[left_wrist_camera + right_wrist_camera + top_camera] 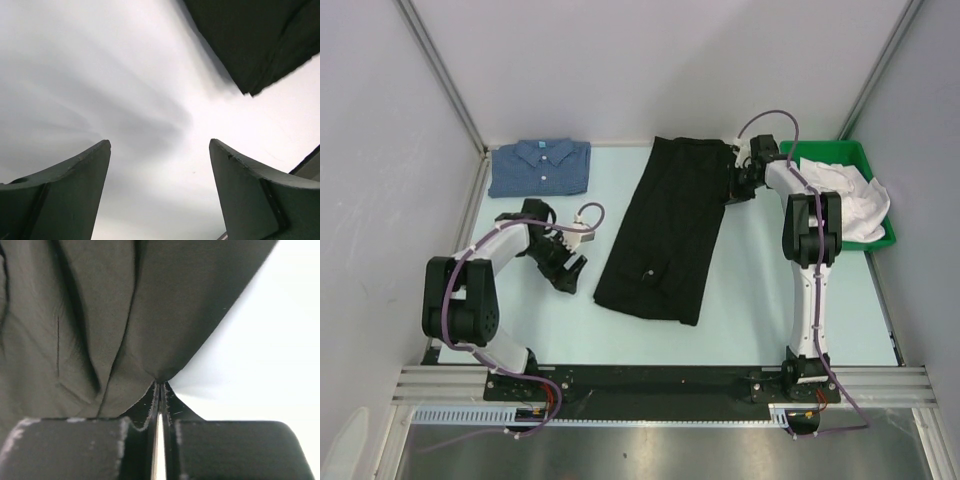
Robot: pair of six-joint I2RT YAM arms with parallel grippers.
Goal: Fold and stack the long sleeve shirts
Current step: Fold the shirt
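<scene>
A long black shirt lies folded lengthwise in the middle of the table, running from the far edge toward me. At its far right edge my right gripper is shut on the cloth. In the right wrist view the jaws meet at the fingertips, and the black shirt gathers to a pinched point there. A blue shirt sits folded at the far left. Left of the black shirt's near corner my left gripper is open and low over the table. Nothing is between its jaws, and a corner of the black shirt shows ahead.
A green bin stands at the far right with white cloth spilling over its side, just beyond the right arm. Aluminium frame posts and grey walls close in the table on the left, right and back.
</scene>
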